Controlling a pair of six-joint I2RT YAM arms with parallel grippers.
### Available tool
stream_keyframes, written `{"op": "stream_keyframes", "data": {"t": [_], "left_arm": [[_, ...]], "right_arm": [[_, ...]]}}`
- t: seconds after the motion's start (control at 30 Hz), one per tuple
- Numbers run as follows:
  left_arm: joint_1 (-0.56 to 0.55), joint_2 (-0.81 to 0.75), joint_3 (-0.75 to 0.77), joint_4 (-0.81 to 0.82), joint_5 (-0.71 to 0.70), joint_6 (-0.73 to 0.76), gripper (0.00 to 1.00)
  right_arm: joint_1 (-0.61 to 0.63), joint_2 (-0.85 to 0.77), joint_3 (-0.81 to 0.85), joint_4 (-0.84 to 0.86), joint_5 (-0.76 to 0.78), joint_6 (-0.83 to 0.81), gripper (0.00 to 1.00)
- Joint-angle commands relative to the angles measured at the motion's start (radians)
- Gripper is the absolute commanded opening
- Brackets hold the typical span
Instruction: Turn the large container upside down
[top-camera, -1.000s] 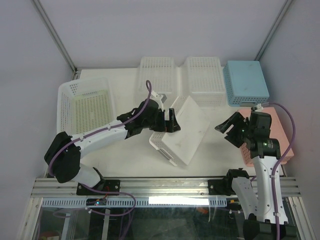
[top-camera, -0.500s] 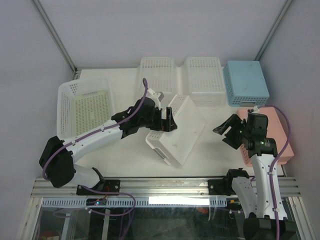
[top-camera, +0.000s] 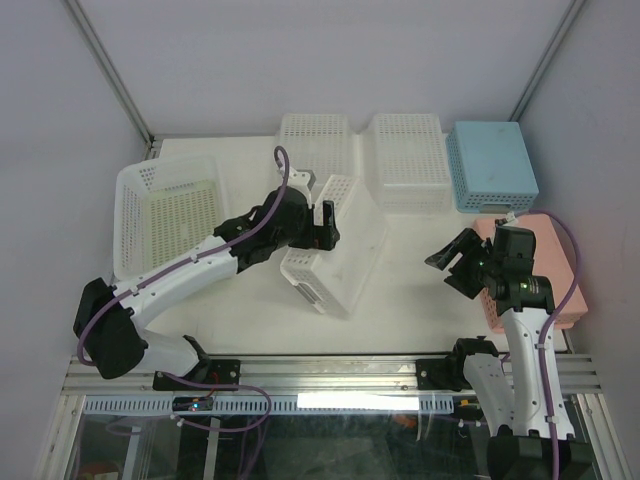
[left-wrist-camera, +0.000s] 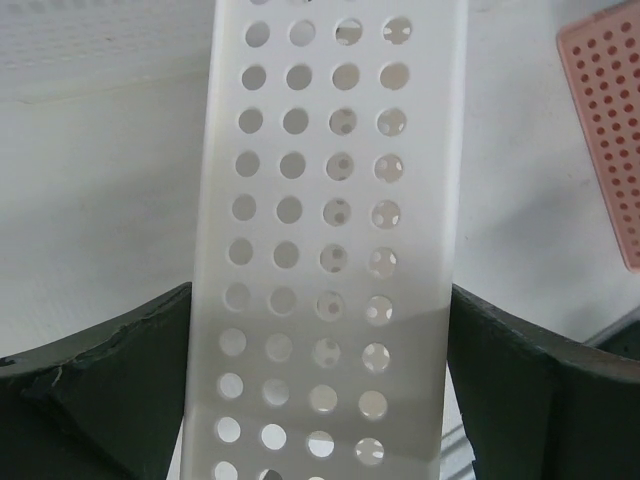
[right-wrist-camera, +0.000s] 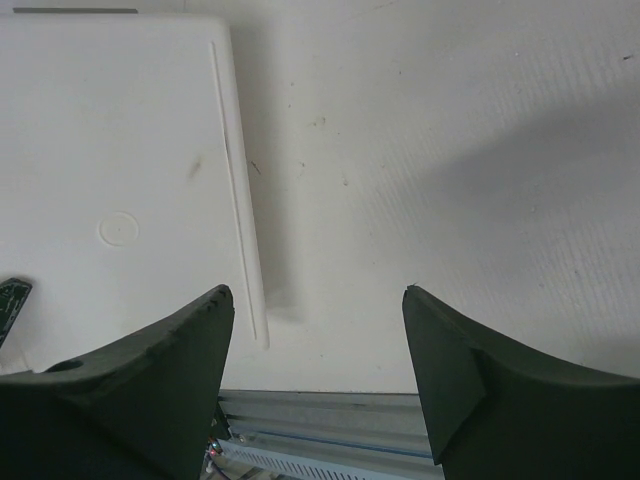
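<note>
The large container (top-camera: 170, 215) is the big white perforated basket at the far left, standing upright with its open side up; no gripper touches it. My left gripper (top-camera: 325, 222) is open around the perforated wall (left-wrist-camera: 325, 250) of a different white basket with a smooth solid base (top-camera: 352, 255), which it holds tilted up on one long edge at the table's middle. In the left wrist view my left gripper (left-wrist-camera: 320, 380) has that wall between its dark fingers (left-wrist-camera: 120, 380). My right gripper (top-camera: 455, 260) is open and empty, right of the tilted basket. In the right wrist view the gripper (right-wrist-camera: 318, 370) faces the smooth base (right-wrist-camera: 110, 170).
Two smaller white perforated baskets (top-camera: 313, 150) (top-camera: 410, 160) lie at the back. A blue basket (top-camera: 492, 165) lies upside down at the back right. A pink basket (top-camera: 545, 270) lies under my right arm and shows in the left wrist view (left-wrist-camera: 605, 130). The metal rail (right-wrist-camera: 330, 430) marks the near edge.
My left gripper has moved back and to the left with the smooth-based basket, tipping it up steeper onto its edge. The right arm has barely moved. The large container has not moved.
</note>
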Motion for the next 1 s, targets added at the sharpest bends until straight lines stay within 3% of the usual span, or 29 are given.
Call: {"op": "stream_keyframes", "data": {"t": [0.0, 0.13, 0.37, 0.67, 0.83, 0.97], "left_arm": [[0.008, -0.022, 0.054, -0.024, -0.13, 0.077, 0.99], [0.021, -0.021, 0.059, -0.05, -0.154, 0.087, 0.99], [0.12, -0.077, 0.05, -0.05, -0.058, 0.084, 0.99], [0.318, -0.094, 0.003, 0.035, 0.379, -0.006, 0.99], [0.338, -0.067, -0.009, 0.055, 0.492, -0.037, 0.99], [0.344, -0.063, -0.03, 0.055, 0.491, -0.045, 0.99]], "right_arm": [[0.009, -0.004, 0.006, 0.044, -0.014, 0.004, 0.72], [0.012, 0.006, 0.006, 0.044, -0.012, 0.0, 0.73], [0.015, 0.021, 0.007, 0.059, -0.011, 0.005, 0.73], [0.024, 0.026, 0.004, 0.064, -0.006, 0.01, 0.73], [0.025, 0.026, 0.001, 0.065, -0.002, 0.011, 0.74], [0.028, 0.026, -0.002, 0.07, -0.003, 0.014, 0.74]]}}
